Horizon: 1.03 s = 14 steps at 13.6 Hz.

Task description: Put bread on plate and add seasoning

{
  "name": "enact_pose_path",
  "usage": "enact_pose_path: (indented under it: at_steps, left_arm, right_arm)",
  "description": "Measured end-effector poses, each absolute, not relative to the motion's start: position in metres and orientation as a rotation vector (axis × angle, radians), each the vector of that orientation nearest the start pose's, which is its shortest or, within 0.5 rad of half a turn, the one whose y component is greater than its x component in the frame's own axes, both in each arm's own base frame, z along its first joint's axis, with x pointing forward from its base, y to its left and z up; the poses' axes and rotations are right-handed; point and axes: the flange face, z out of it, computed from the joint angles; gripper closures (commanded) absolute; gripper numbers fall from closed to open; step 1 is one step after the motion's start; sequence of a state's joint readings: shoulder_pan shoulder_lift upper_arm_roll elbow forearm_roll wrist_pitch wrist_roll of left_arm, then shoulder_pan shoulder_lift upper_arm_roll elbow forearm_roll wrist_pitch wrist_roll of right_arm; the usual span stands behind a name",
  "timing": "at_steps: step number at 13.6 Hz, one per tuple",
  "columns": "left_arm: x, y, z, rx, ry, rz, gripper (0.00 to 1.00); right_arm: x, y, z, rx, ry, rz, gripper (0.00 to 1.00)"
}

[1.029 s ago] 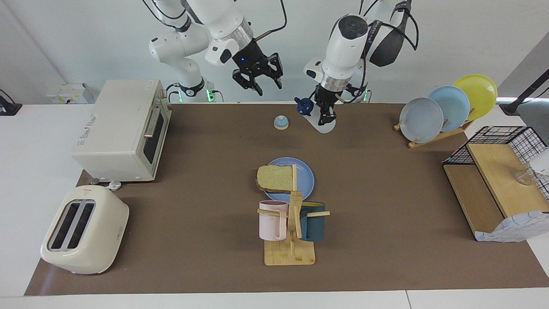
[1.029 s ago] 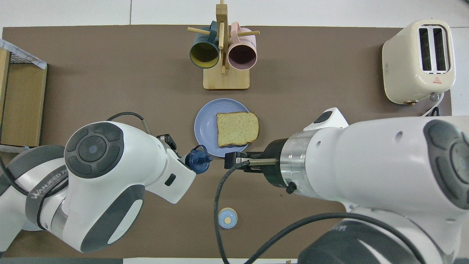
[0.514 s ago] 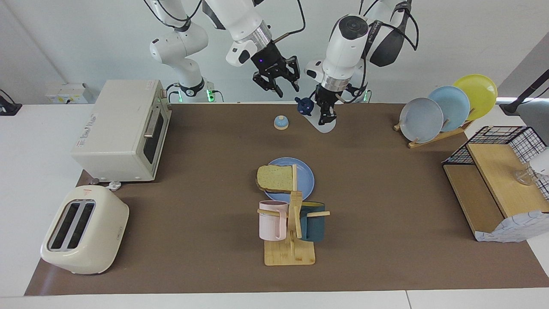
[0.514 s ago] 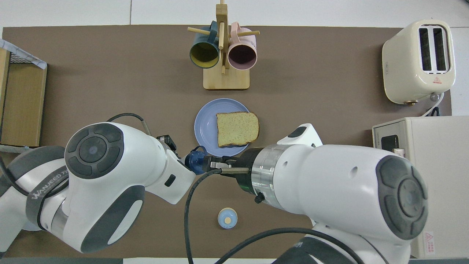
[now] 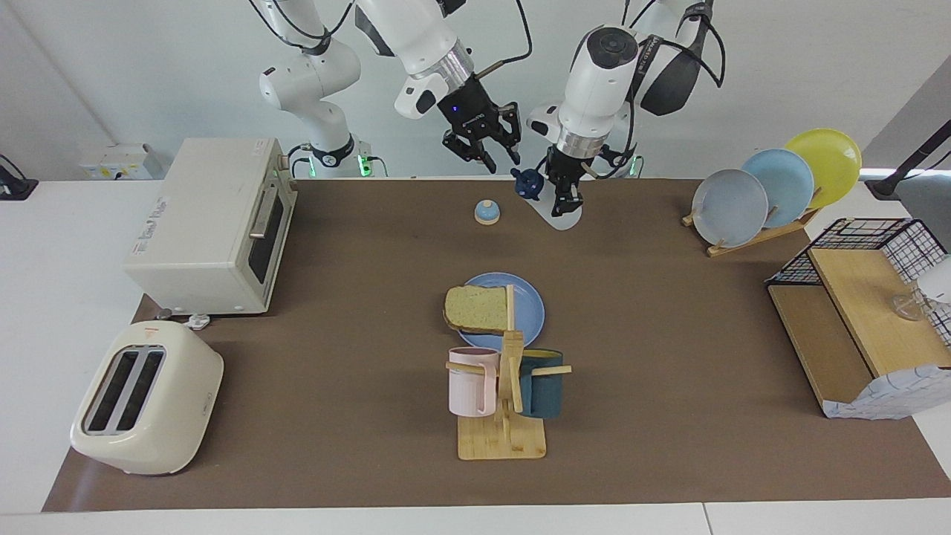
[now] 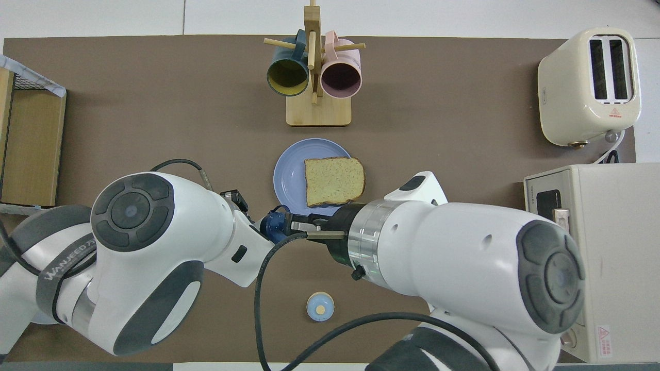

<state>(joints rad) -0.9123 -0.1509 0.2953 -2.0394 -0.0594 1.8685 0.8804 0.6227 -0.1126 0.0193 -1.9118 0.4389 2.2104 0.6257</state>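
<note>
From the facing view, my left hand (image 5: 562, 195) is clenched around the seasoning bottle (image 5: 553, 206), held tilted in the air with its navy cap (image 5: 527, 183) toward my right hand (image 5: 486, 152), whose fingers stand parted just beside the cap. The mug rack's post (image 5: 510, 349) hides part of the bread (image 5: 477, 309) on the blue plate (image 5: 530, 305).

From overhead, my own arms hide the bottle's body; only the cap (image 6: 273, 226) shows.

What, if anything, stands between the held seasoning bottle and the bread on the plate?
Nothing visible does. The left pincer holds the seasoning bottle tilted in the air, and nothing lies between it and the bread on the plate. The bell sits aside, toward the right arm's end; the right pincer hangs beside the cap.
</note>
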Motion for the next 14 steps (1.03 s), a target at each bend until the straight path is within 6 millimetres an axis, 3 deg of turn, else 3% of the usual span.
enact_pose_path:
  at_steps: [3,8,12,14]
  left_arm:
    - [0.418,-0.295,0.505,-2.393,2.191,0.019,1.0]
    - [0.417,-0.293,0.51,-2.394,2.192,0.004,1.0]
    - [0.417,-0.293,0.51,-2.396,2.191,0.004,1.0]
    - [0.417,-0.293,0.51,-2.396,2.191,0.004,1.0]
  right_arm:
    - [0.447,0.356,0.58,-2.566,0.232,-0.127,0.52]
    - [0.445,0.36,0.58,-2.564,0.241,-0.119,0.54]
    - [0.443,0.362,0.587,-2.569,0.227,-0.102,0.55]
    - [0.442,0.362,0.593,-2.573,0.216,-0.088,0.6]
